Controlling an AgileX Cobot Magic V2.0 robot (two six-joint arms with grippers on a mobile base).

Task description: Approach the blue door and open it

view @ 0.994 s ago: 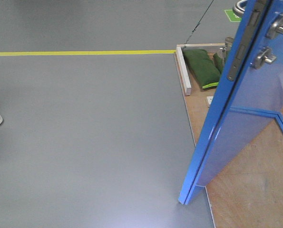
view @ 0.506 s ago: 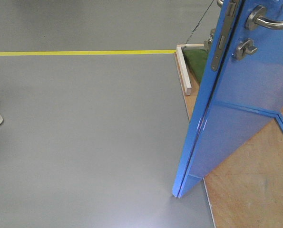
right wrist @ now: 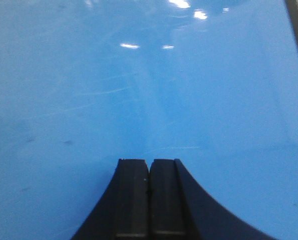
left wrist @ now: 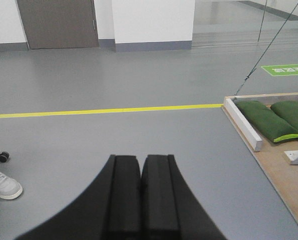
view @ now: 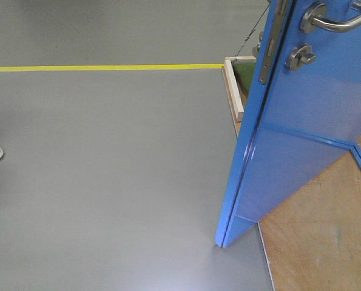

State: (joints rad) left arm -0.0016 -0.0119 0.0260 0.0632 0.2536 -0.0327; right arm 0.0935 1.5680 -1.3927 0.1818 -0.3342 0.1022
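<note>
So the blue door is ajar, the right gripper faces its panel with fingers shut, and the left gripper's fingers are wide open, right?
No. The left gripper has its fingers shut, pressed together, as the left wrist view shows. The blue door is ajar and the right gripper faces its panel, fingers shut.

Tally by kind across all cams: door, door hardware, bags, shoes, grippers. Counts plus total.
blue door: 1
door hardware: 2 (lever handle, thumb-turn lock)
green bags: 2
white shoe: 1
grippers: 2 (left gripper, right gripper, both shut)
Total: 8
</note>
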